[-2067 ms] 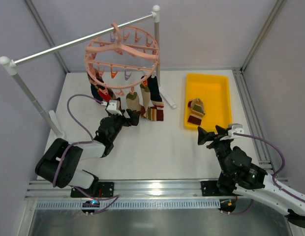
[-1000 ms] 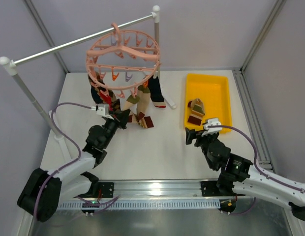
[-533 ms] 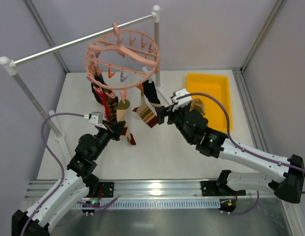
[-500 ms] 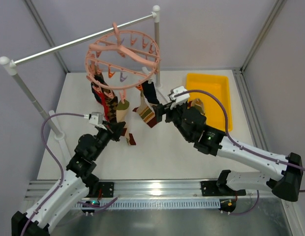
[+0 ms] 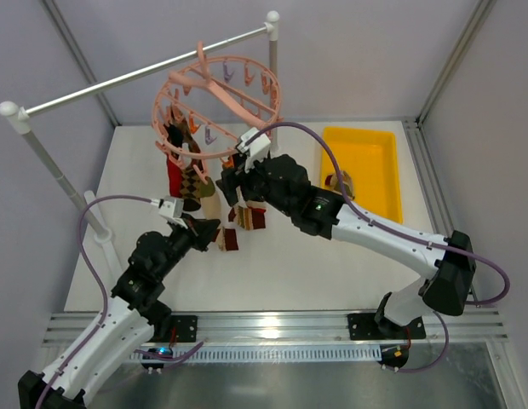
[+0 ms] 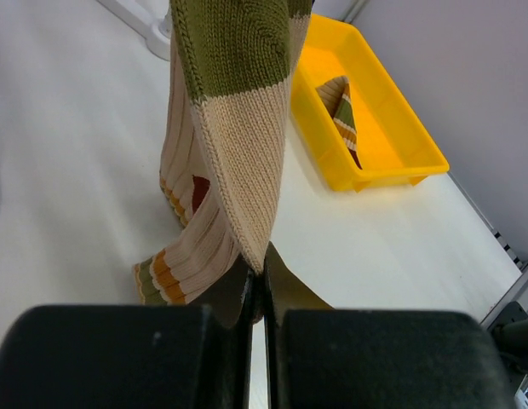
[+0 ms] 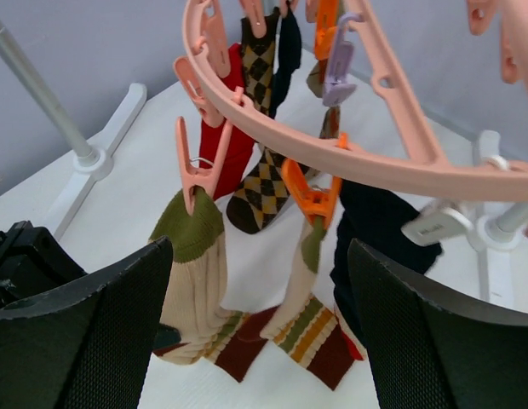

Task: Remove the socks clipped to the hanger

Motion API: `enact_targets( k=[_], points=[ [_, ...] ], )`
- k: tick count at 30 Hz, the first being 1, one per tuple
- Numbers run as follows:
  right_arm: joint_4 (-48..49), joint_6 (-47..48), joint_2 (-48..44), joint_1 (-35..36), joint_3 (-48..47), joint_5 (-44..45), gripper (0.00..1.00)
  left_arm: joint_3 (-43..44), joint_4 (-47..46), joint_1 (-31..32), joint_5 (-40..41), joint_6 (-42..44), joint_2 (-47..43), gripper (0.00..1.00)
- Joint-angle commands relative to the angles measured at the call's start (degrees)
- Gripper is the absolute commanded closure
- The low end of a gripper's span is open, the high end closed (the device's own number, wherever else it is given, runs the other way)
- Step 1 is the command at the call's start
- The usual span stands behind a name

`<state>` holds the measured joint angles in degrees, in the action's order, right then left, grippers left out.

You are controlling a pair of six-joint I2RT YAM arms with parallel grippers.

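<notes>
The pink hanger (image 5: pixel 187 83) hangs tilted from the grey rail, with several socks clipped under it. My left gripper (image 5: pixel 215 234) is shut on the lower edge of a tan sock with an olive toe (image 6: pixel 238 128), which a pink clip (image 7: pixel 196 170) holds at its top. My right gripper (image 7: pixel 264 341) stands open just below the hanger ring (image 7: pixel 332 153). That tan sock and a second tan one (image 7: pixel 302 290) on an orange clip (image 7: pixel 315 192) hang in front of its fingers. Argyle (image 7: pixel 264 179), red (image 7: pixel 234 145) and navy (image 7: pixel 375 230) socks hang behind.
A yellow tray (image 5: pixel 366 158) at the right holds one loose sock (image 6: pixel 341 102). The grey rail (image 5: pixel 119 81) on white posts crosses the back left; one post foot (image 7: pixel 94 158) stands close to the hanging socks. The right arm stretches across the table's middle.
The right arm has swung left from beside the tray to under the hanger, still open. The hanger has tipped further over. The left gripper has closed on the tan sock.
</notes>
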<state>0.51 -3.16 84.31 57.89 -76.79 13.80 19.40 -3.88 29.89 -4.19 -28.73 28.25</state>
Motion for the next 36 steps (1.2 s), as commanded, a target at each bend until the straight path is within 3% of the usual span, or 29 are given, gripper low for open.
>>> enact_targets(
  k=[1, 14, 29, 36],
  points=[
    [-2.6, -1.2, 1.8, 0.1, -5.3, -5.6, 0.16, 0.8, 1.1, 0.2, -1.8, -1.0, -1.6, 1.00],
    [-3.9, -2.6, 9.5, 0.6, -12.7, -10.6, 0.16, 0.6, 1.6, 0.3, -1.8, -1.2, -2.4, 1.00],
    [-2.4, -2.9, 14.8, 1.1, -17.5, -6.1, 0.17, 0.5, 1.1, 0.6, -2.6, -1.2, -2.7, 1.00],
    [-0.8, -3.4, 16.4, 1.4, -18.2, -3.9, 0.25, 0.5, 0.7, 0.8, -3.1, -1.2, -2.3, 1.00]
  ],
)
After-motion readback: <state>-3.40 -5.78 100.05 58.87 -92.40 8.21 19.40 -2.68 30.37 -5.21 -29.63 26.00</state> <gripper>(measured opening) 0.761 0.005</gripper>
